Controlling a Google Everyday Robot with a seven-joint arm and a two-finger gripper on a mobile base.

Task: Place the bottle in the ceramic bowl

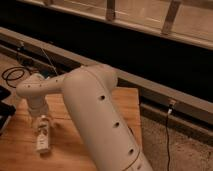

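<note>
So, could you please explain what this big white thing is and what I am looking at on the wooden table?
The big white shape is a robot arm, jointed like an elbow, reaching from the lower right across a wooden table. There is only one picture, looking down on the arm; where the camera sits is not on record. At the arm's far end, on the left, is its end effector, the part that grasps. It points down at the top of a small white bottle with a pale label on the table. Whether it grips the bottle I cannot tell. A black cable lies coiled at the far left. The ceramic bowl meant for the bottle does not show; the arm may hide it.
</note>
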